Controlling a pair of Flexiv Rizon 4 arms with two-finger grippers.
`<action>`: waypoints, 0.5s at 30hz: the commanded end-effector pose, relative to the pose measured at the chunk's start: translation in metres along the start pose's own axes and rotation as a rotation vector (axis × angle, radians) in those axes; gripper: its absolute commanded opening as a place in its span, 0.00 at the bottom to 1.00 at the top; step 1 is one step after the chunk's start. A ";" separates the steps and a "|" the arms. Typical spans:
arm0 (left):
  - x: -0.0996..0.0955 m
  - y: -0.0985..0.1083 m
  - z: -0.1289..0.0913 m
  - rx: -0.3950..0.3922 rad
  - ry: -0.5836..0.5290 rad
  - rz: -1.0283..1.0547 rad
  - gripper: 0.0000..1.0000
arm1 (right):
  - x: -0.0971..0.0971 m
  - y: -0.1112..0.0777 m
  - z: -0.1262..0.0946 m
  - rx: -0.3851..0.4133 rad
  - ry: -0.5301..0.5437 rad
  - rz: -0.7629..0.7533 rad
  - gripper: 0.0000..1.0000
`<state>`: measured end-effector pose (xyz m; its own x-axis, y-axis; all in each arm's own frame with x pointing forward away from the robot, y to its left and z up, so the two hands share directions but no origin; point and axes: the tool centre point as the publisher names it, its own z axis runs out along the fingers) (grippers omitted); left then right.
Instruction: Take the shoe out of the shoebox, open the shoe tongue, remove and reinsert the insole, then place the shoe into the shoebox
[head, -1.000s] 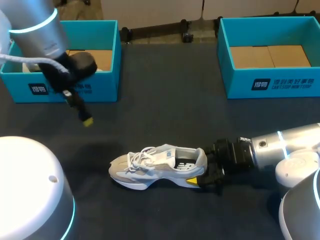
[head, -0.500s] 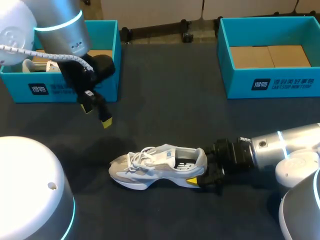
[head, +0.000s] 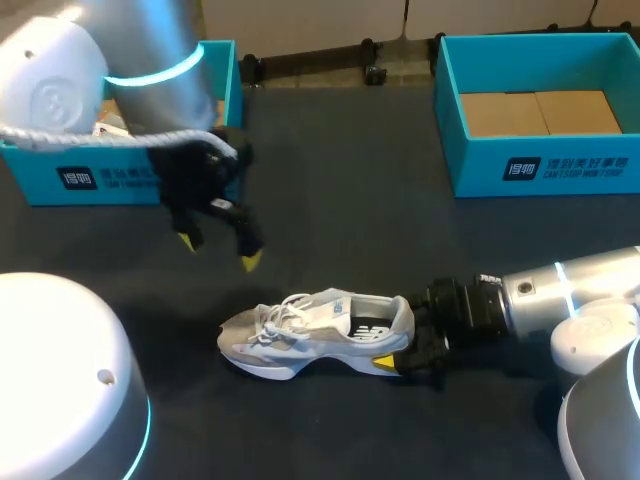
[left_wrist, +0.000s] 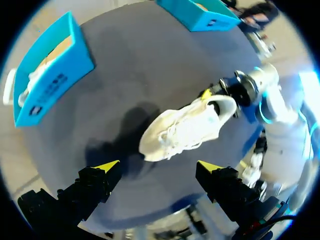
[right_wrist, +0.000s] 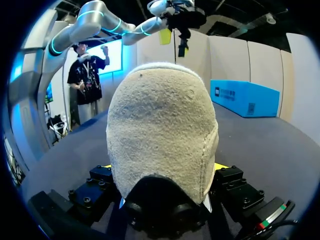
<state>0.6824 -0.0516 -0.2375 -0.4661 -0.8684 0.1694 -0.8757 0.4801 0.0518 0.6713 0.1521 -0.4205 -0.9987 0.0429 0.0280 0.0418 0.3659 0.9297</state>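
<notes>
1. White and pale-grey shoe (head: 315, 332), out of both boxes, lying on its sole on the dark matte table (head: 340, 200). Loosely looped laces, thick pale sole, dark insole inside the opening.
2. Shown only by the right wrist view: fuzzy, suede-like heel (right_wrist: 160, 130), rounded like a dome, with a dark piece at its base.
3. Clamped on that heel: right gripper (head: 405, 338), one finger against each side. Just one yellow tip visible from the head view.
4. Spread wide and holding nothing: left gripper (head: 218, 250), in the air above the table near the toe. From its own wrist view, whole shoe ahead of the two yellow tips.
5. Teal, straight-walled right shoebox (head: 560, 165) with a bare cardboard floor, well apart from the shoe.
6. Matching left shoebox (left_wrist: 50, 75) with a second shoe (left_wrist: 37, 80) inside, clearest from the left wrist.
</notes>
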 end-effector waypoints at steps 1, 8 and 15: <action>0.032 -0.017 0.013 -0.032 -0.066 -0.221 1.00 | 0.001 0.000 0.000 0.002 -0.001 0.000 0.00; 0.060 -0.045 0.034 -0.123 0.000 -0.344 1.00 | 0.001 0.000 0.000 0.002 -0.001 0.000 0.00; 0.060 -0.045 0.034 -0.123 0.000 -0.344 1.00 | 0.001 0.000 0.000 0.002 -0.001 0.000 0.00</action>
<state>0.6836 -0.1207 -0.2614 -0.1431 -0.9803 0.1360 -0.9672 0.1677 0.1910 0.6713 0.1521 -0.4205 -0.9987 0.0428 0.0280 0.0418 0.3658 0.9298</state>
